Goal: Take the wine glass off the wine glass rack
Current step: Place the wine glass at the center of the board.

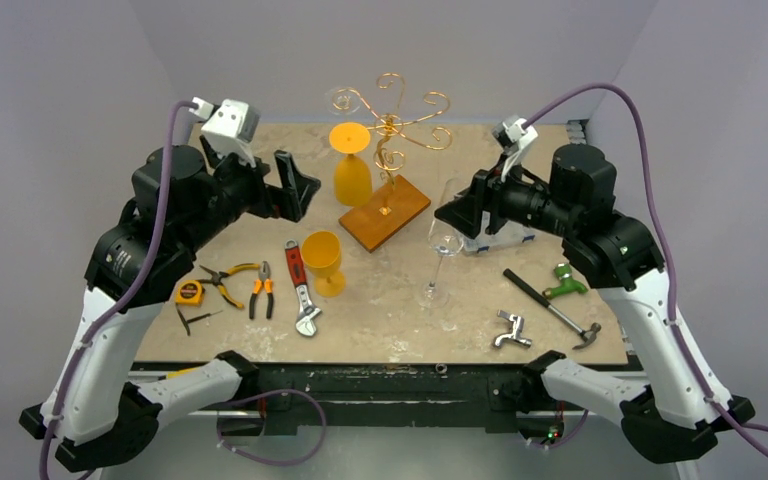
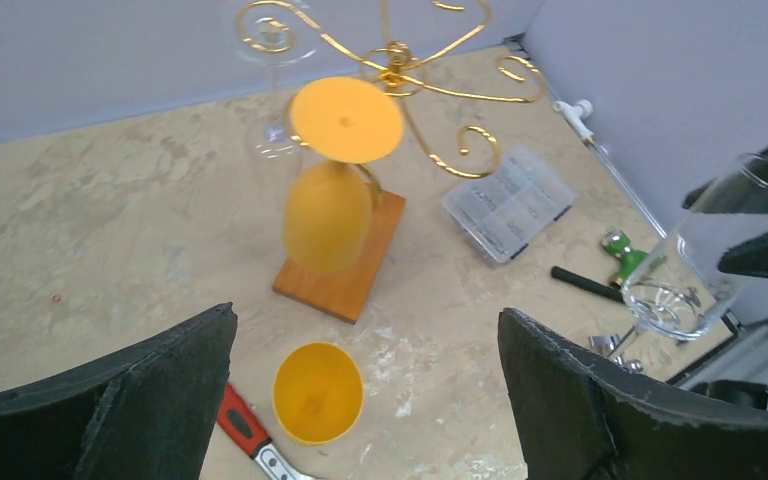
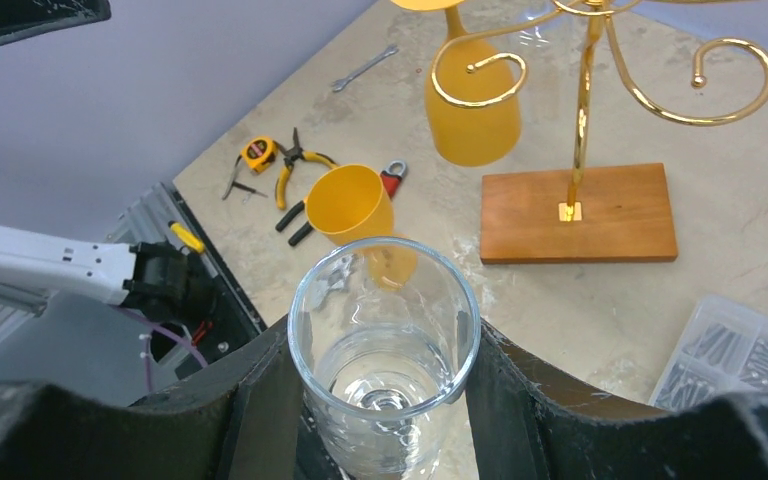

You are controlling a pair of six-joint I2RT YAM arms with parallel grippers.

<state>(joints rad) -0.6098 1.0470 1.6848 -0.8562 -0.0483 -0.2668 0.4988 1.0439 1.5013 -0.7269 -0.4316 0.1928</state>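
Note:
The golden wire rack (image 1: 392, 122) stands on its orange-brown wooden base (image 1: 384, 212) at the back middle. An orange wine glass (image 1: 352, 165) hangs upside down from one arm, and a clear glass (image 1: 343, 98) hangs at the rack's back left. My right gripper (image 1: 457, 215) is shut on the bowl of a clear wine glass (image 1: 445, 243), upright and slightly tilted to the right of the base. I cannot tell whether its foot touches the table. In the right wrist view the glass (image 3: 385, 340) fills the jaws. My left gripper (image 1: 295, 185) is open and empty, left of the rack (image 2: 400, 70).
A second orange glass (image 1: 322, 260) stands upright in front of the base. Pliers (image 1: 260, 290), a tape measure (image 1: 189, 292) and a red-handled wrench (image 1: 300, 290) lie at the left. A hammer (image 1: 550, 305), a green tool (image 1: 565, 282), a metal fitting (image 1: 510, 330) and a clear plastic box (image 2: 508, 205) are at the right.

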